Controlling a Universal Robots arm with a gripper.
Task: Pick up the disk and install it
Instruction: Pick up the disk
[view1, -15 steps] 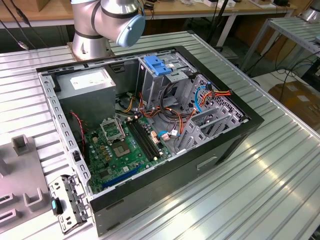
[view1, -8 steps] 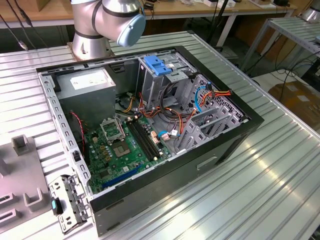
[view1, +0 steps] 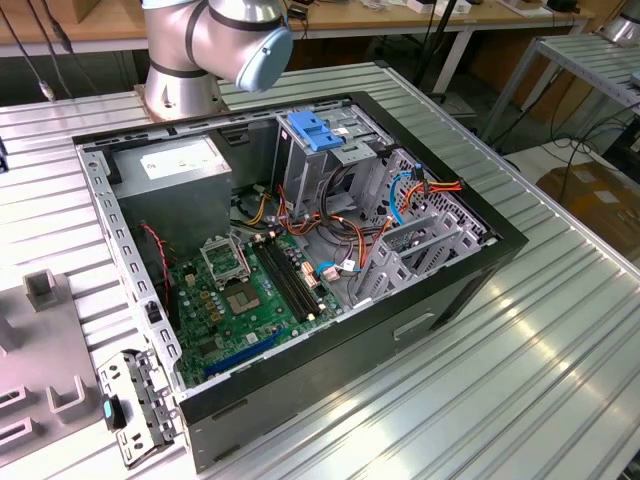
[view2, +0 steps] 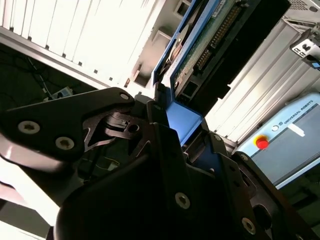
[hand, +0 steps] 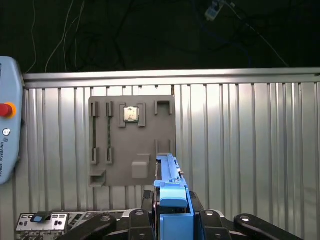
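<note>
Blue-framed, the disk (hand: 167, 165) sits clamped in the gripper (hand: 172, 200); pickup looks done, and installing calls for squaring it to the far drive cage (view1: 300, 165).

Dark lettering lines the grey teach pendant (hand: 9, 100).

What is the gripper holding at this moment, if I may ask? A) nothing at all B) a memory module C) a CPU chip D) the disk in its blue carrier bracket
D: in the first wrist view the gripper is closed on the blue carrier bracket of the disk, while the CPU chip lies apart in the grey fixture tray.
</note>
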